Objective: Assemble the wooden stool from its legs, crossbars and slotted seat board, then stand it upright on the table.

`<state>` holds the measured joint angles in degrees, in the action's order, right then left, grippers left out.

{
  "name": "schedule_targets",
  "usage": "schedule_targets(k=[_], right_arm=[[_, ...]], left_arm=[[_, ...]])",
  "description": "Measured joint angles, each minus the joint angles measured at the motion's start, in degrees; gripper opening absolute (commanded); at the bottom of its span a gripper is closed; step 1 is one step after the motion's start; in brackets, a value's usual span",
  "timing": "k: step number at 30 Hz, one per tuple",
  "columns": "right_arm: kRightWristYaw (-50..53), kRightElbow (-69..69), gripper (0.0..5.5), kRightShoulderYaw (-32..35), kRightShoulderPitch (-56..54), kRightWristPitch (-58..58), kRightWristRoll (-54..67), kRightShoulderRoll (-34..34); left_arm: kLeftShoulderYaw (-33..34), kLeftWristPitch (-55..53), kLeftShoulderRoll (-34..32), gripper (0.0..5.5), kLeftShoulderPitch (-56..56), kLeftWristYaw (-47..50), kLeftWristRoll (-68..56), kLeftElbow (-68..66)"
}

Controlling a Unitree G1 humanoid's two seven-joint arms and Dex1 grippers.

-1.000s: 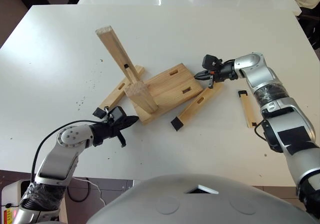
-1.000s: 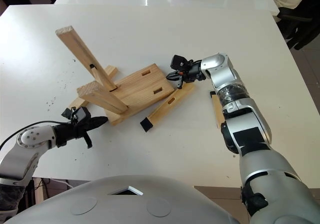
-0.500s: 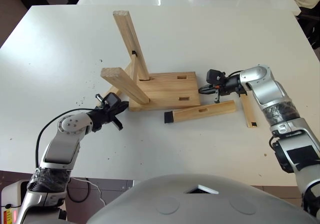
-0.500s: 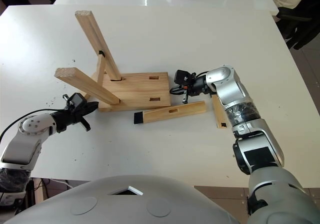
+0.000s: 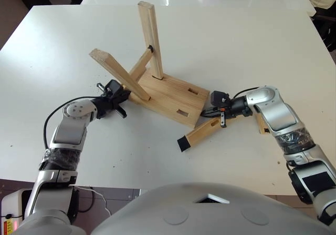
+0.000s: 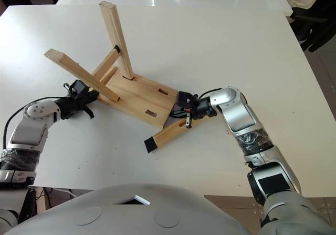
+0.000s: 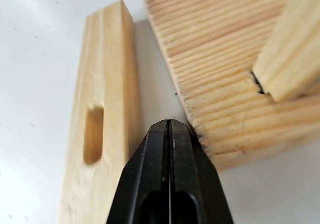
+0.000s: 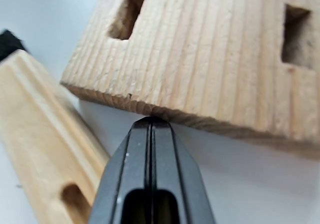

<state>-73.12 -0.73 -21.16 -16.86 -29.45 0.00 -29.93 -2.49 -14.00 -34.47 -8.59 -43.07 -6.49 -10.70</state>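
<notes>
The left gripper [image 7: 170, 126] is pinched shut, holding nothing, at the left corner of the seat board [image 5: 170, 94] mid-table. Two legs [image 5: 150, 40] and a crossbar [image 5: 140, 69] are in. Two slots [image 5: 182, 112] wait bare. A loose leg [image 5: 202, 134] lies near-right. The right gripper [image 8: 150, 124], shut and empty too, touches the seat board's right edge.

The table [image 5: 252, 40] is viewed by the head's stereo pair, forward and down from well above; the whole scene, seat board [image 5: 173, 95] included, is shared by both eyes with a slight sideways offset. Each wrist camera is set very close, sighted along its own arm's tip: left gripper [image 7: 169, 126] at one board corner, right gripper [image 8: 150, 121] at the opposite edge; the board is common to all four views
</notes>
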Motion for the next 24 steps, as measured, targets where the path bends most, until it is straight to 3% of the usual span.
schedule_targets(k=[6, 10, 17, 24], right_arm=[[-1.3, -5.0, 0.00, -0.2, 2.8, -3.9, 3.3, -0.9], [-2.4, -7.1, 0.00, 4.1, 0.7, -4.2, 4.8, -5.0], [-0.5, -6.3, 0.00, 8.2, -4.5, -2.5, 6.7, -6.3], [0.6, -6.2, 0.00, 6.5, -2.0, -1.6, 7.7, -6.1]], left_arm=[[-0.1, 2.7, 2.1, 0.03, -5.5, -0.1, -0.1, -2.0], [1.1, 2.7, 1.4, 0.03, -3.0, -0.3, -1.8, 2.1], [5.7, -0.2, -1.9, 0.03, 2.7, -1.1, -4.9, 11.1], [1.9, -0.7, 0.1, 0.03, 4.5, -2.7, -4.4, 11.0]])
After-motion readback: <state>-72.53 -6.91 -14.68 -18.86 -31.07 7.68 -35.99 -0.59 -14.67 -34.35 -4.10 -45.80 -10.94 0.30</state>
